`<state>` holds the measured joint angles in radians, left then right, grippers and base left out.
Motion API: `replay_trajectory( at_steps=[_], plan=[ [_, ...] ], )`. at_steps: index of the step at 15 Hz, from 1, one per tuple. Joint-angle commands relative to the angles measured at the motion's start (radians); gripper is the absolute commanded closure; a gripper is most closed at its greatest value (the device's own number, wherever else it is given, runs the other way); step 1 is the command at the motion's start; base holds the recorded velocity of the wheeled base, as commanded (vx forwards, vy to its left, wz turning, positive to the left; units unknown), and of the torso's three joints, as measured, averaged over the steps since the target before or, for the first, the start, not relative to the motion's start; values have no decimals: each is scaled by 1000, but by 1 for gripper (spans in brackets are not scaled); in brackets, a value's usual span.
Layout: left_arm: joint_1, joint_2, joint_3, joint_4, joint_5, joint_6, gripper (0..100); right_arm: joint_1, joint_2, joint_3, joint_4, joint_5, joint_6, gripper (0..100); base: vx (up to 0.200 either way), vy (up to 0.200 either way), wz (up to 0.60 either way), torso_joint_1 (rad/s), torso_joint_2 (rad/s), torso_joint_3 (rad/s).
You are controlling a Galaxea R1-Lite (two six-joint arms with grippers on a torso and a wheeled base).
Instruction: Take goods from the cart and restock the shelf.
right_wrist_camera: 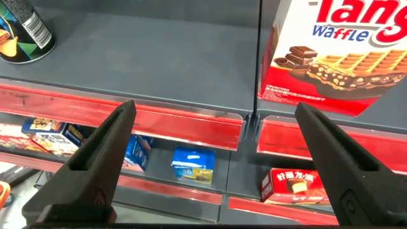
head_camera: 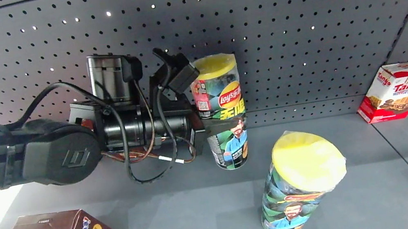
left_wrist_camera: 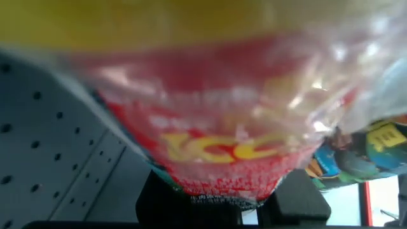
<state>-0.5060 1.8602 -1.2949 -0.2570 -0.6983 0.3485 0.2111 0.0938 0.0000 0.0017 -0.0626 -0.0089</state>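
One chips can point(head_camera: 219, 87) is being clamped upright by the left gripper point(head_camera: 225, 123), close to the pegboard point(head_camera: 298, 32), with the arm lying level across the shelf point(head_camera: 188, 216) from the left. The second can point(head_camera: 302, 181) is standing just in front. The right gripper point(right_wrist_camera: 216, 108) is hanging wide open.

Printed logos mark the chip can point(head_camera: 226, 98) and wafer box point(head_camera: 399, 92).
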Motion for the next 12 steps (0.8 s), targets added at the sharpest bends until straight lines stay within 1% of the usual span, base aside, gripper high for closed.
replay_trajectory(
  at_steps=[1,2,4,5,6,8,10,12],
  plan=[
    [3,43,-40,10,-1,1,100,1,3,0,0,0,0,0,0,0,0,0,0,0],
    [4,68,-76,15,-1,1,100,1,3,0,0,0,0,0,0,0,0,0,0,0],
    [4,97,-116,18,-1,1,100,1,3,0,0,0,0,0,0,0,0,0,0,0],
    [4,122,-164,55,-1,3,100,1,3,0,0,0,0,0,0,0,0,0,0,0],
    [6,137,-210,102,-1,17,100,1,3,0,0,0,0,0,0,0,0,0,0,0],
    [10,162,-265,163,-1,64,100,1,3,0,0,0,0,0,0,0,0,0,0,0],
    [14,177,-277,179,-1,79,100,1,3,0,0,0,0,0,0,0,0,0,0,0],
    [14,192,-277,177,-1,83,100,1,3,0,0,0,0,0,0,0,0,0,0,0]
  ],
)
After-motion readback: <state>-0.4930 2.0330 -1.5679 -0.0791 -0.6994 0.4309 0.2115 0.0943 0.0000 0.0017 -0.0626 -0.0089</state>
